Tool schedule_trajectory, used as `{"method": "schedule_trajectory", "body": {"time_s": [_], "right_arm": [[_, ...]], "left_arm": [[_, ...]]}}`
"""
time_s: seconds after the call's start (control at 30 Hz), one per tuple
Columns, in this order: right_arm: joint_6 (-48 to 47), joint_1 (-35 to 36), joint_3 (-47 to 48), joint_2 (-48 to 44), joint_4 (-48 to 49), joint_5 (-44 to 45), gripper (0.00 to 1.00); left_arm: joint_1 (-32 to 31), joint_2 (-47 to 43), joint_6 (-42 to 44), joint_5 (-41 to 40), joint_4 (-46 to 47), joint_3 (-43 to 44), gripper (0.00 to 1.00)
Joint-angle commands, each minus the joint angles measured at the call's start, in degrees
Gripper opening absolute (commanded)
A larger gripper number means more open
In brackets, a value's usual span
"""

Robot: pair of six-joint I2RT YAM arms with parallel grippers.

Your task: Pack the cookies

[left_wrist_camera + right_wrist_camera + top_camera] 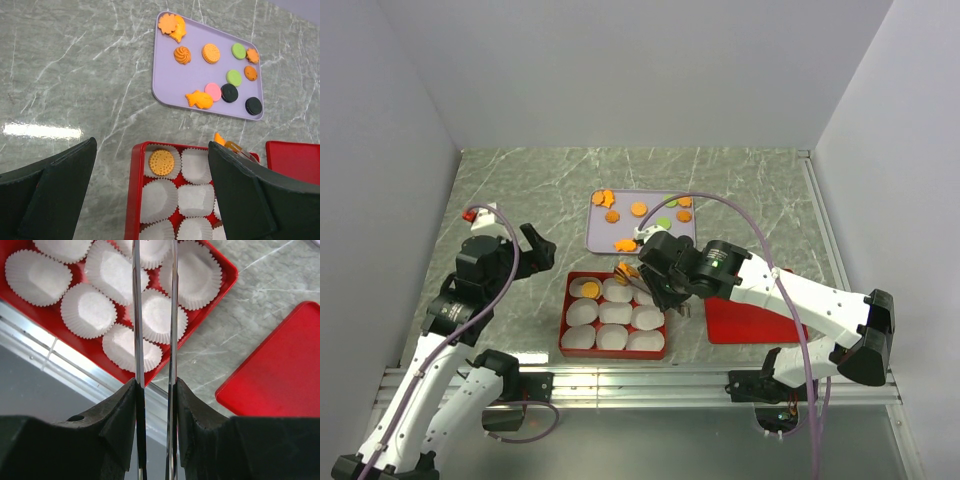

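Cookies [211, 53], taken from the rail outward. Nearest in, the red box [134, 190] of white paper cups [90, 310] sits between the two sets of jaws. One cup is filled: a round orange dotted cookie [161, 162] lies in the far-left corner cup, just right of the left jaws and off to the left of the right jaws.

The left arm [470, 290] stands raised at the box's left side, wrist tipped down toward that far-left corner. Its jaws are spread wide with nothing between them.

The right arm [800, 295] stretches leftward from its base, low over the surface, wrist angled down at the box's far-right corner. Its jaws are clamped on a pair of thin metal tongs [137, 340], black fingers [120, 410] pressing the two blades nearly parallel. At the tongs' tip, ahead of the right jaws, an orange cookie [219, 138] is held by the box's far rim; whether it touches the rim I can't tell.

To the right of those jaws a flat red lid [280, 370] lies on the marbled green surface [75, 75].

Farthest out, beyond both sets of jaws, the lilac tray [170, 80] carries orange shapes including a fish, a swirl and a flower. With them are two green discs, one pink and two black.
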Motion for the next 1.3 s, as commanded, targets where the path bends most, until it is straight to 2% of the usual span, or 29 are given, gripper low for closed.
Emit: {"method": "schedule_trajectory", "body": {"time_s": [0.0, 0.43, 0.97, 1.27], "right_arm": [[1.15, 0.3, -0.48, -1.4, 2.37, 2.89, 0.36], [0.45, 0.74, 1.01, -0.61, 2.73, 1.48, 0.48], [1.32, 2.67, 3.65, 0.71, 0.18, 3.5, 0.48], [1.5, 2.14, 13.4, 3.95, -0.97, 5.17, 0.48]], "left_arm": [[-0.69, -0.5, -0.09, -1.36, 0.64, 0.02, 0.99], [-0.78, -0.77, 0.09, -1.54, 0.73, 0.19, 0.99], [-0.78, -1.38, 0.27, -1.89, 0.64, 0.28, 0.99], [-0.78, -1.21, 0.09, -1.98, 0.11, 0.72, 0.99]]}}
